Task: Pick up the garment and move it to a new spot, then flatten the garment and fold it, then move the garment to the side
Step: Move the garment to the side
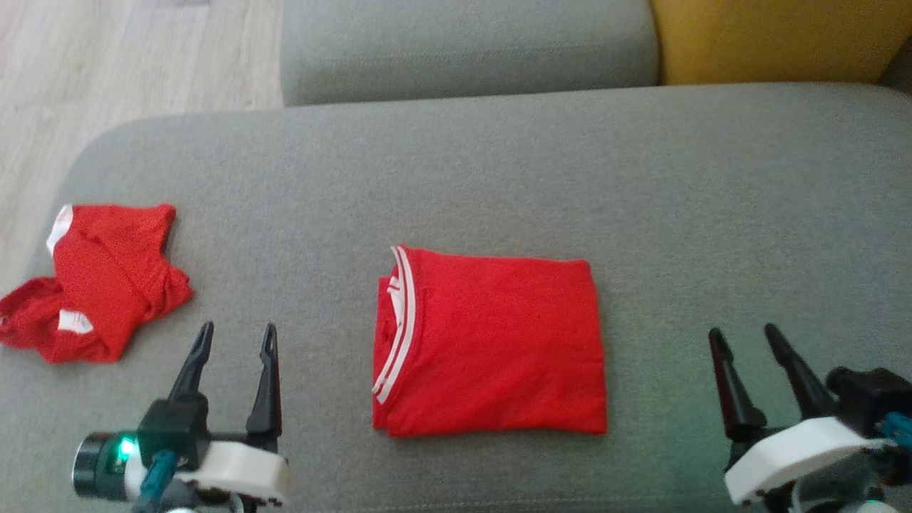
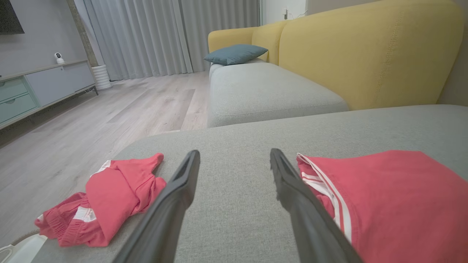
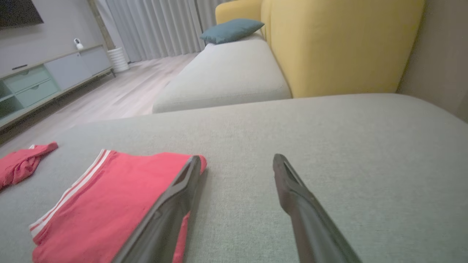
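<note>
The garment [image 1: 491, 342], red with white stripes at the neck, lies folded into a flat rectangle on the grey sofa cushion [image 1: 499, 164]. It is between the two pairs of fingers and touches neither. The left fingers [image 1: 267, 377] stand wide open and empty near its striped edge. The right fingers [image 1: 730, 381] are also wide open and empty, near its plain edge. A crumpled red cloth [image 1: 100, 281] lies further left.
</note>
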